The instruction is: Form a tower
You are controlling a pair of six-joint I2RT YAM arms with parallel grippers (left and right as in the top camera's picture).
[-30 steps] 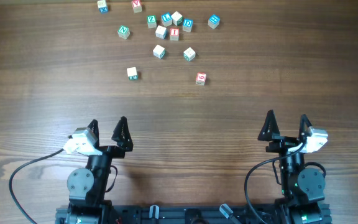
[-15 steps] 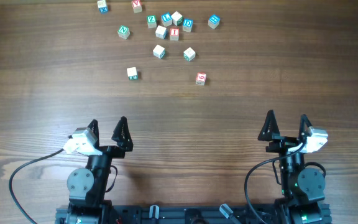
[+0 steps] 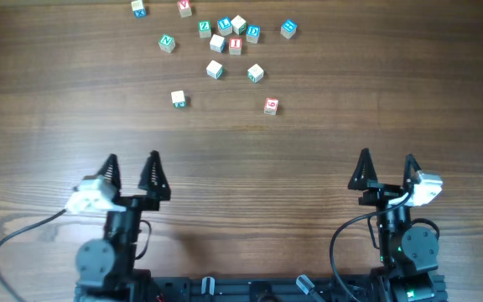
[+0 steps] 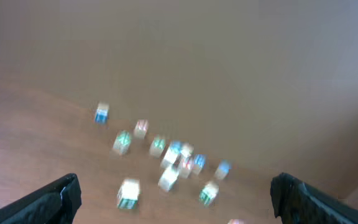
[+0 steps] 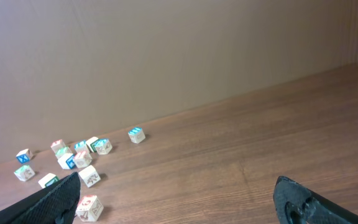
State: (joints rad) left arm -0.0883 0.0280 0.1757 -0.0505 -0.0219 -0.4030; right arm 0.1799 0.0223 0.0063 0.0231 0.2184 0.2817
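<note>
You are looking down at a brown wooden table [image 3: 309, 143]. The letter cubes [image 3: 235, 44] are lying loose on the far side of it, well apart from both arms. The tower is not built yet, and the cubes are sitting spread out on the wood.

Most of them are crowding together in a little bunch, and some in the bunch are touching. A green-letter cube [image 3: 167, 42] is sitting just to the left of the bunch. A blue-topped cube [image 3: 288, 28] is sitting just to the right of it. Two more cubes are lying a bit nearer to you than the bunch. A white cube [image 3: 178, 99] and a red-marked cube [image 3: 270, 106] are lying nearest to the arms, each one alone.

Your left gripper [image 3: 132, 159] is rising at the near left side of the table. Its two fingers are standing wide apart and are gripping nothing. Your right gripper [image 3: 386, 157] is waiting at the near right side. Its fingers are spread wide too, with nothing between them.

The left wrist picture is blurry, so the cubes are showing there only as smeared spots.
</note>
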